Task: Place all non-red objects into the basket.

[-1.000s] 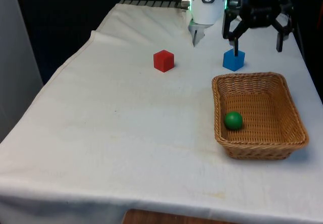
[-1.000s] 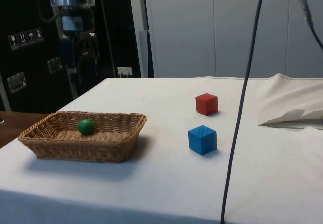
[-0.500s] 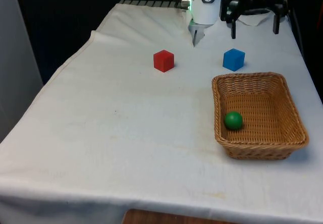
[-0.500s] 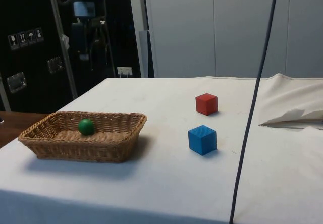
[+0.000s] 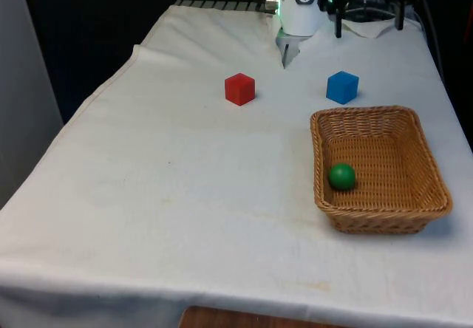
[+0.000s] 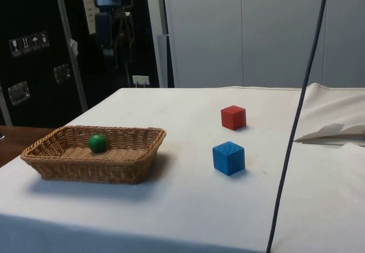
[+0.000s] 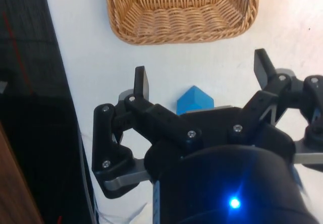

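Red cube [image 5: 239, 89] sits mid-table, correctly left out. Blue cube [image 5: 342, 86] rests just beyond the basket [image 5: 436, 184], not yet placed. Green ball [image 5: 341, 176] lies inside. Gripper [image 7: 202, 80], fingers apart and empty, hangs high above the basket.

Counter [image 5: 185, 195]: covered by a white cloth, creased toward the far end.
Red cube [image 5: 239, 89]: on the cloth, mid-width, toward the far end.
Blue cube [image 5: 342, 87]: near the basket's far rim, not touching.
Basket [image 5: 432, 176]: by the counter's edge, on the front view's right.
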`<state>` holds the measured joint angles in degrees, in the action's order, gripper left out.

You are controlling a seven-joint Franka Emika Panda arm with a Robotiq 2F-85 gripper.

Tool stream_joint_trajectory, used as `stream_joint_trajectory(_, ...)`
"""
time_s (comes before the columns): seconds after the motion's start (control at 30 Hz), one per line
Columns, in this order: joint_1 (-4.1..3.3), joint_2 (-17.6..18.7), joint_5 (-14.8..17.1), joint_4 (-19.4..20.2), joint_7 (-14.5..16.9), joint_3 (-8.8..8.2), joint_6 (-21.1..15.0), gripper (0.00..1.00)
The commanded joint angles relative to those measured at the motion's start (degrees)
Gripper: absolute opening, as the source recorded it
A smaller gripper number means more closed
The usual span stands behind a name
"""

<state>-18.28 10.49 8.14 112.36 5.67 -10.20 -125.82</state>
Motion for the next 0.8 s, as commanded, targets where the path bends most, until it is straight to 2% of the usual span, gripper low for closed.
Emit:
stream_joint_trajectory(0.0, 0.06, -0.4, -0.2, 0.6, 0.4, -0.11, -0.2, 1.00)
stream_joint_trajectory(0.13, 0.63, -0.7, 1.0, 1.4, 2.2, -0.34, -0.5, 1.00)
stream_joint_trajectory(0.17, 0.34, -0.6, 0.3, 1.1, 1.5, -0.40, -0.1, 1.00)
stream_joint_trajectory(0.2, 0.63, -0.9, 1.1, 1.6, 2.3, -0.46, -0.5, 1.00)
stream_joint_trajectory(0.43, 0.69, -2.1, 0.7, 3.2, 2.6, -0.86, -0.1, 1.00)
stream_joint_trajectory(0.7, 1.03, -6.8, -0.1, 8.3, 3.3, -1.43, -0.7, 1.00)
stream_joint_trajectory(0.73, 1.03, -5.9, 0.5, 7.4, 3.4, -1.32, -0.2, 1.00)
stream_joint_trajectory(0.77, 1.03, -7.3, -0.2, 8.8, 3.3, -1.43, -0.7, 1.00)
